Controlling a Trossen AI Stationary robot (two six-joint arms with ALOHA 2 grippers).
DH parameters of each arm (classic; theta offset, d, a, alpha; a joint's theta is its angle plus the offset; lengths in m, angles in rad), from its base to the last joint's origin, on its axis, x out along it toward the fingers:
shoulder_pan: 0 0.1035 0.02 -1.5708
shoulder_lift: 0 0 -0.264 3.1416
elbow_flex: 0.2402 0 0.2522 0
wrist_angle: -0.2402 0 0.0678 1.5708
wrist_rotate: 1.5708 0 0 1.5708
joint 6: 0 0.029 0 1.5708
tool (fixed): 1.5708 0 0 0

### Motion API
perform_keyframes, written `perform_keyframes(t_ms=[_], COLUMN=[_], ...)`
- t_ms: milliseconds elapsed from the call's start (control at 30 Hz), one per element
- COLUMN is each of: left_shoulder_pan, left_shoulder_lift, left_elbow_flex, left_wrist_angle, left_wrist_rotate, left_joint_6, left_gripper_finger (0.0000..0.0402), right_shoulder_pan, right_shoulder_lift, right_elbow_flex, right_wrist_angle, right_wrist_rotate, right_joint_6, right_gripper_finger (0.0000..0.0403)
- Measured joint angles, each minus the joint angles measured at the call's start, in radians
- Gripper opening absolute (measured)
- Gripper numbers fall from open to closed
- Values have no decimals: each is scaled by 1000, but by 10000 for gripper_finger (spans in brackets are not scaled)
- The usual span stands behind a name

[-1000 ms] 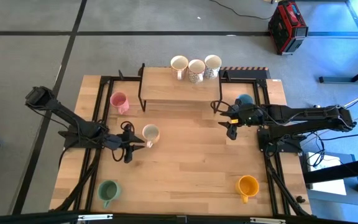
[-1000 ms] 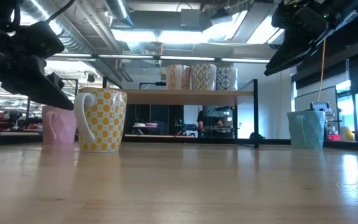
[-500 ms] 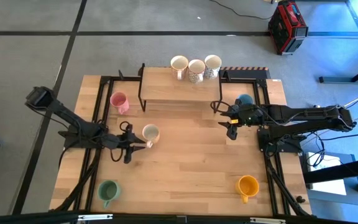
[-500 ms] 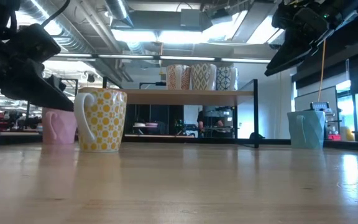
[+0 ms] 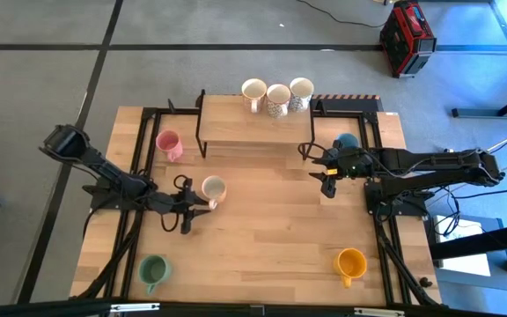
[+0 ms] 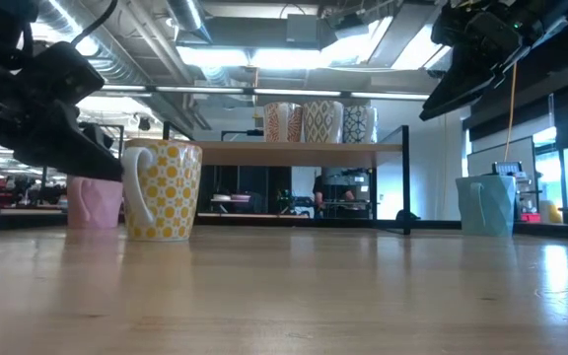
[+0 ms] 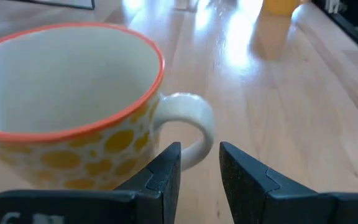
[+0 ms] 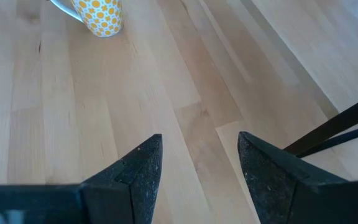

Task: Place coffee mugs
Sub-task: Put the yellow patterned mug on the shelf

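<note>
Three mugs [image 5: 277,93] stand on the shelf [image 5: 236,123]; five remain on my tabletop [image 5: 271,238]. Left tool [image 7: 199,167], part-open and empty, straddles the spotted mug's [image 5: 213,188] handle; right tool [image 5: 326,180] hangs wide, empty.

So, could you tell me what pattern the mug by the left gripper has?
Yellow dots on cream, with an orange rim: the mug shows best in the left wrist view.

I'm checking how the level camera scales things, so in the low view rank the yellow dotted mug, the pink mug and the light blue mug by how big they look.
1. Yellow dotted mug, though it's nearest the camera.
2. Light blue mug.
3. Pink mug, partly hidden, so these last two are unsure.
</note>
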Motion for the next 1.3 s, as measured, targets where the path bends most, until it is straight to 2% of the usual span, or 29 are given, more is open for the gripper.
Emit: perform_keyframes(t_ms=[367, 533, 633, 800, 900, 1067, 1300], left_shoulder_pan=[0, 0, 0, 0, 0, 6, 58], left_shoulder_lift=[150, 198, 215, 221, 221, 222, 214], left_elbow_flex=[3, 28, 39, 43, 53, 130, 325], left_wrist_angle=[223, 254, 256, 261, 267, 260, 167], left_wrist_rotate=[-6, -3, 0, 5, 5, 45, 108], left_joint_6=[17, 23, 23, 28, 27, 24, 56], left_gripper_finger=[105, 102, 80, 20, 17, 17, 17], right_shoulder_pan=[0, 0, 0, 0, 0, 0, 0], right_shoulder_lift=[0, 0, 0, 0, 0, 0, 0], right_elbow_flex=[0, 0, 0, 0, 0, 0, 0], right_wrist_angle=[0, 0, 0, 1, 0, 1, 4], right_wrist_rotate=[0, 0, 0, 0, 0, -45, -63], right_joint_6=[6, 6, 6, 23, 31, 53, 81], right_gripper_finger=[199, 199, 199, 199, 199, 199, 199])
